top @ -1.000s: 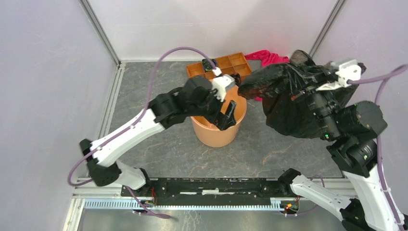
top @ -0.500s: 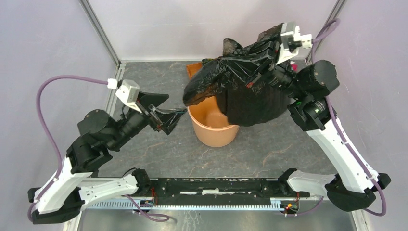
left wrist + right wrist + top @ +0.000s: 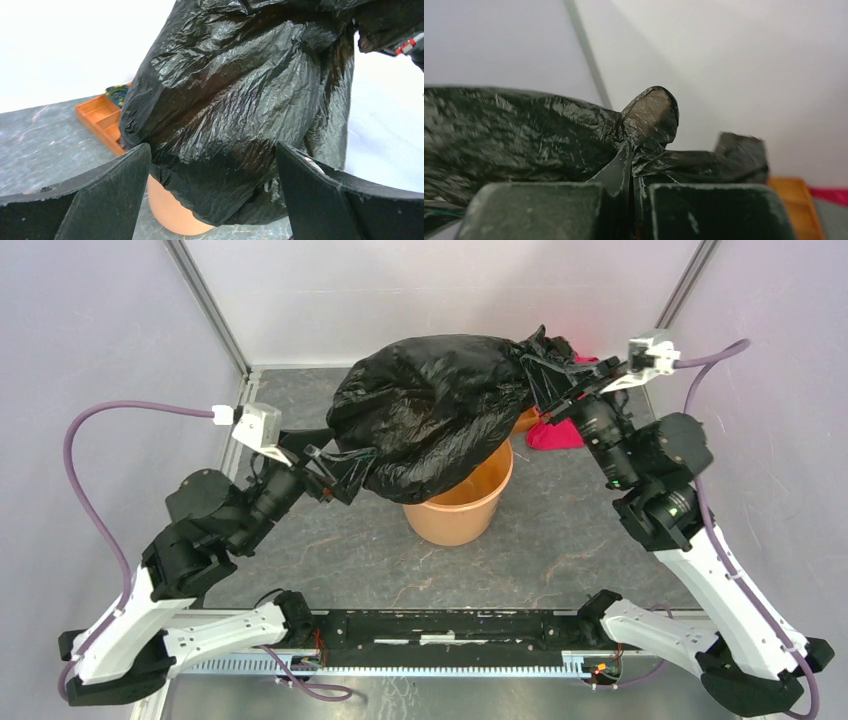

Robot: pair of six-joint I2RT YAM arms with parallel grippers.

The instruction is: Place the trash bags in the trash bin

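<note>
Top external view first: where is the trash bag (image 3: 430,415)?
— It hangs in the air, puffed up, over the far rim of the trash bin (image 3: 455,518), which stands near the middle of the table. Whether its lowest part dips inside, I cannot tell. The right gripper (image 3: 553,383) is clenched on a bunch of film at the bag's right end, toward the far right corner, near the red cloth (image 3: 555,435). The left gripper (image 3: 345,472) stands wide apart at the bag's lower left edge. I cannot tell if a finger touches the film.

Left wrist view?
— The two black fingers (image 3: 100,200) are spread, with nothing pinched. Between them I see the belly of the bag, and under it the bin wall. An orange tray (image 3: 100,116) lies behind, near the far edge.

Right wrist view?
— The pads (image 3: 549,210) are pressed together on a thin fold of film, and a knot-like lump sticks up just beyond them. The rest is blurred.

So how to do the step well?
— In my judgement the bag's loose edge must be found and led over the rim. The left gripper should close on that lower edge, not on the full belly, because such thin film slips and traps air. Then both arms should bring the bag down slowly, centred over the bin, so the light bin is not pushed over. The right one should not let go before the film is well inside.
</note>
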